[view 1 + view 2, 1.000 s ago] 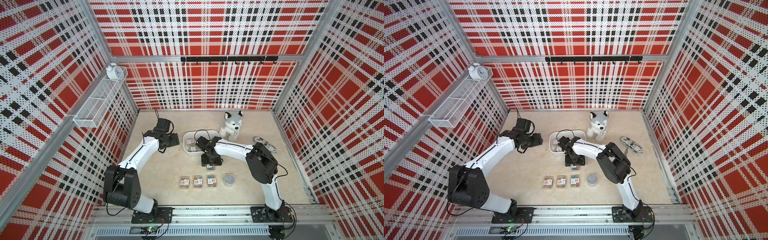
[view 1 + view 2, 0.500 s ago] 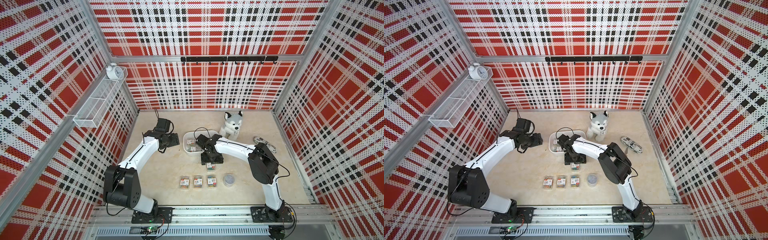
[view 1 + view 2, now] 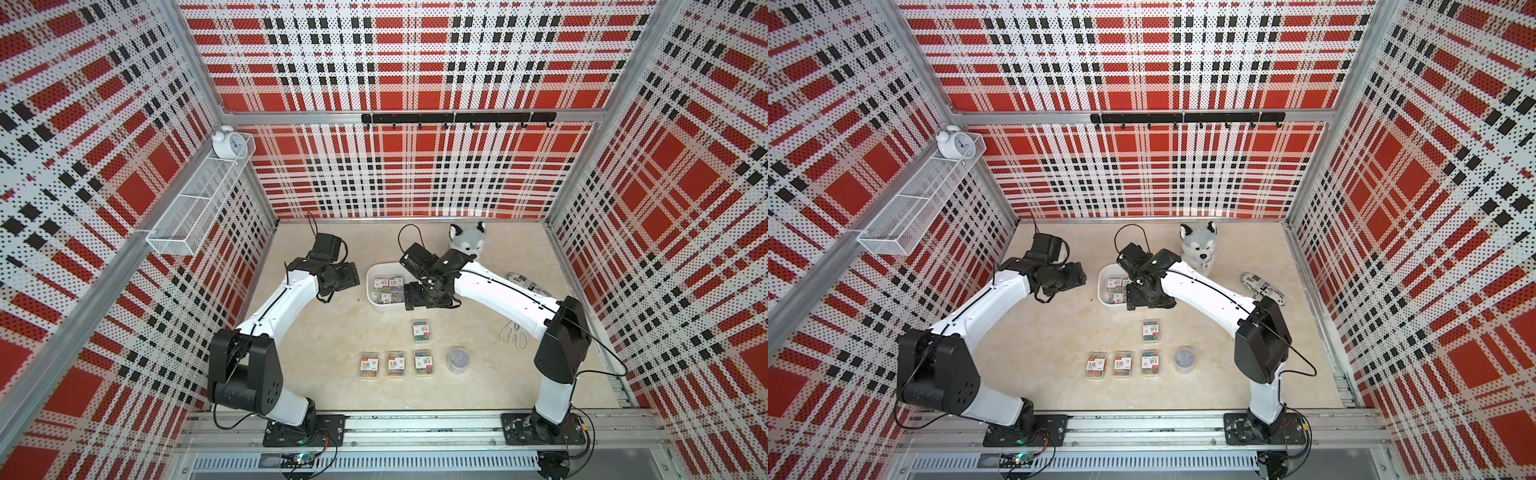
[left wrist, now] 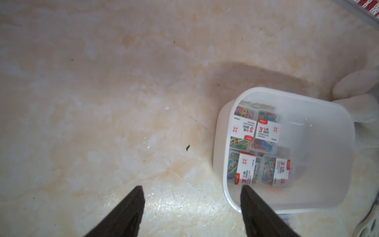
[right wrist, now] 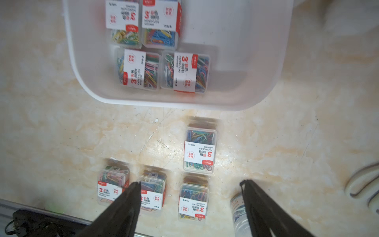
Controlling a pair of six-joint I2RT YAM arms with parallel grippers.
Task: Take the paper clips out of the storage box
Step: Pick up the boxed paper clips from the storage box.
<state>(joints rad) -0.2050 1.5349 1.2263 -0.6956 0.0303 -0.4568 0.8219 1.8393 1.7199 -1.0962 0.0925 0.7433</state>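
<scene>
Four paper clip cases (image 5: 185,71) remain in the storage box (image 5: 164,103), packed toward the left arm's side, and the rest of the box floor is bare. Already out and standing on the desk (image 3: 332,332) are a row of three cases (image 3: 395,364), a lone case (image 3: 421,331) between that row and the box, and the round tub (image 3: 457,360) at the row's end. The right gripper (image 5: 190,182) hangs above the box's near wall, jaws spread, nothing between them. The left gripper (image 4: 191,187) is likewise spread and empty, over bare desk just beside the box. Governing relation: the remaining cases lie ahead of and below the right gripper, which is judged the nearer of the two. The two cases against the near wall lie with their long axes along that wall, in line with the right jaws' opening. The two beyond lie crosswise, presenting their short sides to those jaws, so they look the easier grip without a wrist turn. Against a second ago, the right gripper stood lower, right over the lone case; it has since risen and drawn back toward the box, leaving that case on the desk. The left arm has not shifted
</scene>
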